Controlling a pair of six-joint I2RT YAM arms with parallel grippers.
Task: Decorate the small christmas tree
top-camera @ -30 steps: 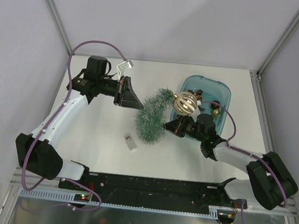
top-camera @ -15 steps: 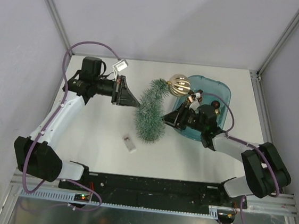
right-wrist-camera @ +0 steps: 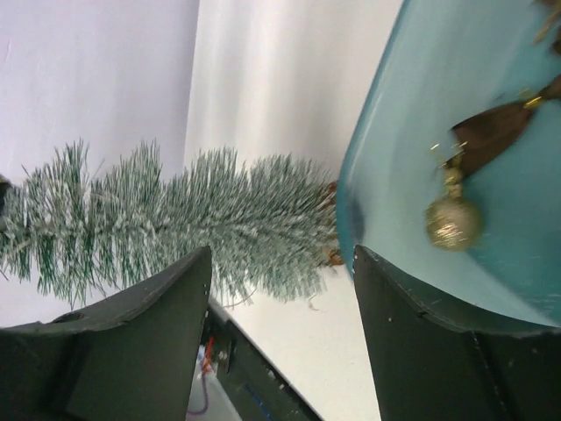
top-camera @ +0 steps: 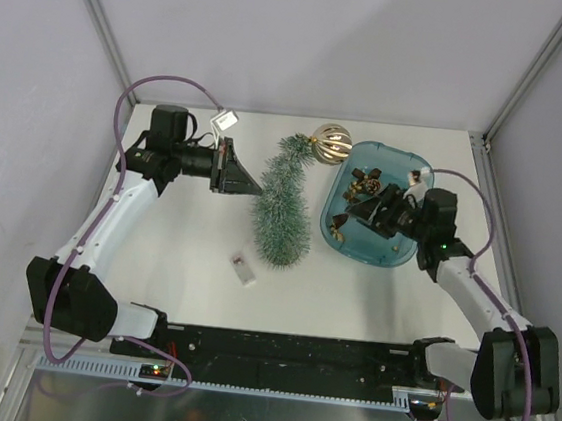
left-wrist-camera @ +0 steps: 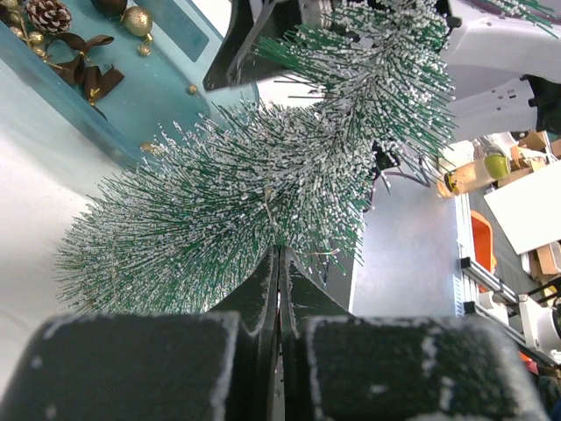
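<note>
The small christmas tree (top-camera: 283, 206) stands upright on the white table, frosted green, wide end down. A gold ribbed ball (top-camera: 332, 143) sits at its tip. My left gripper (top-camera: 255, 191) is shut, and its tips press into the bristles on the tree's left side (left-wrist-camera: 263, 184). I cannot tell whether any bristle is pinched. My right gripper (top-camera: 347, 215) is open and empty over the left end of the blue tray (top-camera: 408, 249), apart from the tree. In the right wrist view its fingers (right-wrist-camera: 158, 307) frame the tree's base (right-wrist-camera: 263, 219) and the tray rim (right-wrist-camera: 368, 175).
The tray holds small ornaments: a gold ball (right-wrist-camera: 453, 219), brown bows (left-wrist-camera: 88, 74) and a pinecone (left-wrist-camera: 48, 13). A small white piece (top-camera: 245, 267) lies on the table in front of the tree. Grey walls and metal posts close in the table's back and sides.
My right gripper opened, left the gold ball at the tree's tip and drew back right over the tray. The bent tree straightened and its tip swung toward the back. The left gripper stayed shut.
</note>
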